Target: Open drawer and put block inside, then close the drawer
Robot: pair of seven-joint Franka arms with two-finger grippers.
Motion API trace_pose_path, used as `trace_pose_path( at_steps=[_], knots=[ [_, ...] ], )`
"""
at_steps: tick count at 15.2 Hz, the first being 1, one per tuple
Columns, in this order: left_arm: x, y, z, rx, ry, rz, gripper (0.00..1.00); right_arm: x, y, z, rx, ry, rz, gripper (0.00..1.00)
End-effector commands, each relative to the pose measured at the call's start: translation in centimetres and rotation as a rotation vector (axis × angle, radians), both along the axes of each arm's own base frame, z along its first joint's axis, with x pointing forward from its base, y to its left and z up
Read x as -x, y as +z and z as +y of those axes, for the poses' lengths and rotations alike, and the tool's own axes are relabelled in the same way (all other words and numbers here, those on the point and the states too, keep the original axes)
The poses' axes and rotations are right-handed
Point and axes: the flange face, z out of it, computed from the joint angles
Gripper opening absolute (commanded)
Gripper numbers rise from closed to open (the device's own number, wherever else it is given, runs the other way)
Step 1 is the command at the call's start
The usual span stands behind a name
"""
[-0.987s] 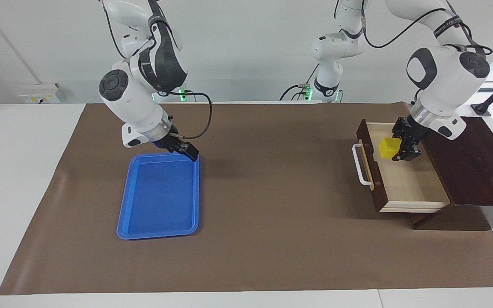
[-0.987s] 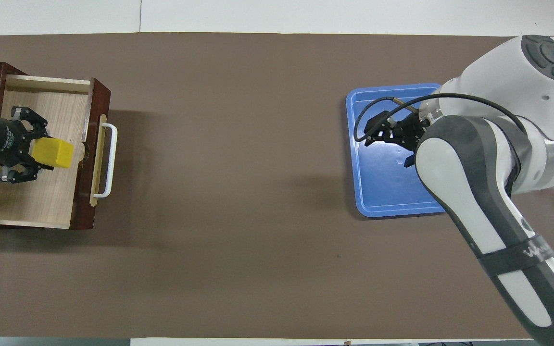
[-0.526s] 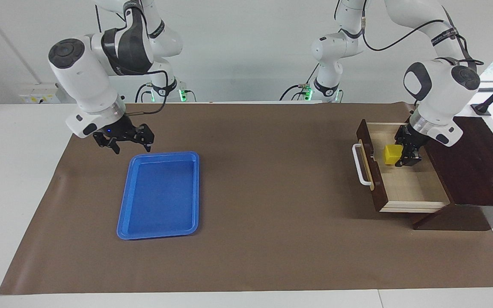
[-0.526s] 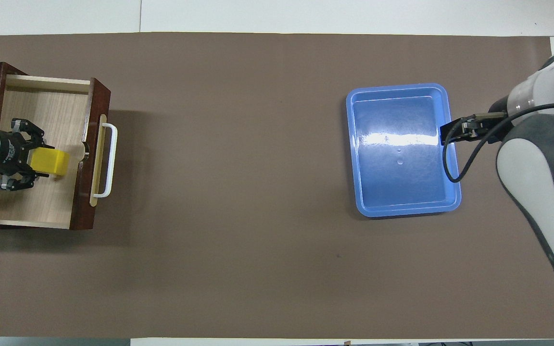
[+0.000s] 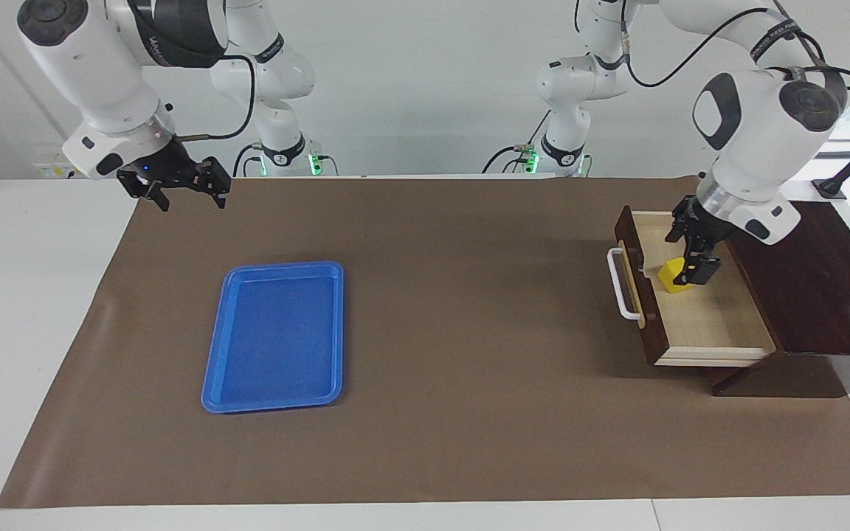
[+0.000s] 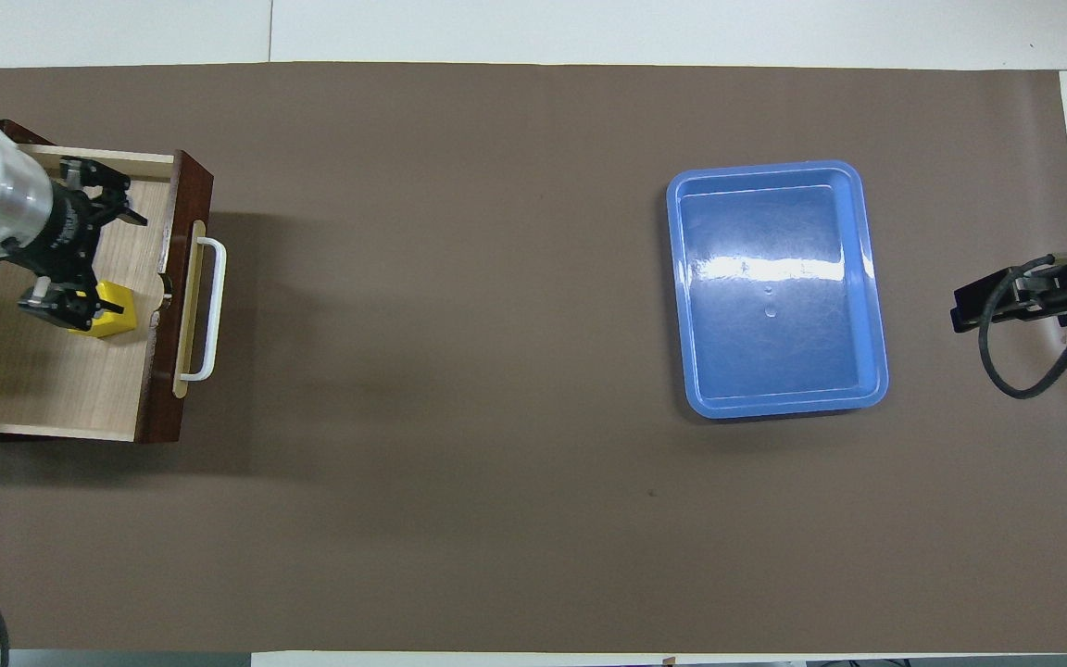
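Observation:
The dark wooden drawer [image 5: 698,324] stands pulled open out of its dark box [image 5: 820,287], its white handle [image 5: 621,285] toward the table's middle. The yellow block [image 5: 670,277] lies inside on the pale floor, close to the drawer's front panel. My left gripper [image 5: 688,245] is open just above the block, one finger beside it. In the overhead view the block [image 6: 114,311] lies in the drawer [image 6: 80,389] under the spread left gripper [image 6: 89,252]. My right gripper [image 5: 180,186] is open, empty and raised over the mat's edge at the right arm's end.
A blue plastic tray [image 5: 277,332] lies empty on the brown mat toward the right arm's end; it also shows in the overhead view [image 6: 774,287]. The right gripper [image 6: 1006,301] with its cable hangs beside the tray there.
My left gripper lowered the block into the drawer, opened and rose off it. My right gripper swung off the tray, up and out to the table's end.

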Motion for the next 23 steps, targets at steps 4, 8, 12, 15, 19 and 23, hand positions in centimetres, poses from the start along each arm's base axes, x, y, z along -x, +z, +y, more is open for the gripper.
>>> trace_pose_path(
  at_steps=[4, 8, 12, 15, 19, 23],
  knots=[
    [3.4, -6.7, -2.0, -0.114, -0.066, -0.046, 1.00, 0.1, -0.3, -1.0, 0.031, -0.002, 0.015, 1.00],
    [1.7, -5.8, 2.6, -0.215, -0.129, -0.081, 1.00, 0.1, -0.2, -1.1, 0.031, -0.004, 0.016, 1.00],
    [1.2, -5.0, 8.3, -0.255, -0.214, -0.048, 1.00, 0.0, 0.1, -0.9, 0.014, -0.006, 0.008, 1.00],
    [1.4, -5.0, 12.3, -0.256, -0.222, -0.028, 1.00, -0.1, 0.2, -1.0, 0.014, -0.009, 0.007, 1.00],
    [1.3, -4.7, 13.3, -0.249, -0.265, -0.019, 1.00, -0.1, 0.1, -1.1, 0.014, -0.010, 0.008, 1.00],
    [2.9, 1.4, 10.0, -0.074, -0.464, 0.027, 1.00, -0.1, 0.2, -1.0, 0.014, -0.008, 0.007, 1.00]
  ],
)
